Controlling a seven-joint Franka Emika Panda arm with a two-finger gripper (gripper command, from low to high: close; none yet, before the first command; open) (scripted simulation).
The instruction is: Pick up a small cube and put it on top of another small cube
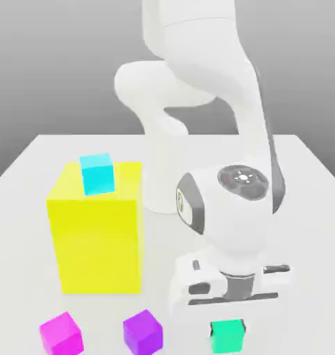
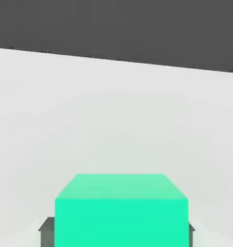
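The small sea-green cube (image 1: pixel 229 336) rests on the white table near the front edge, toward the exterior view's right. My gripper (image 1: pixel 229 324) has come straight down over it, with a dark finger pressed against each side. In the hand view the sea-green cube (image 2: pixel 120 212) sits between the dark pads (image 2: pixel 47 231), which touch its two flanks. The bright magenta-pink cube (image 1: pixel 61 333) stands alone at the front on the exterior view's left, well apart from the gripper.
A darker purple cube (image 1: pixel 143 331) lies between the magenta and sea-green cubes. Behind them a big yellow block (image 1: pixel 97 236) carries a cyan-blue cube (image 1: pixel 96 173) on top. The arm's white base (image 1: pixel 163 173) rises at mid-table.
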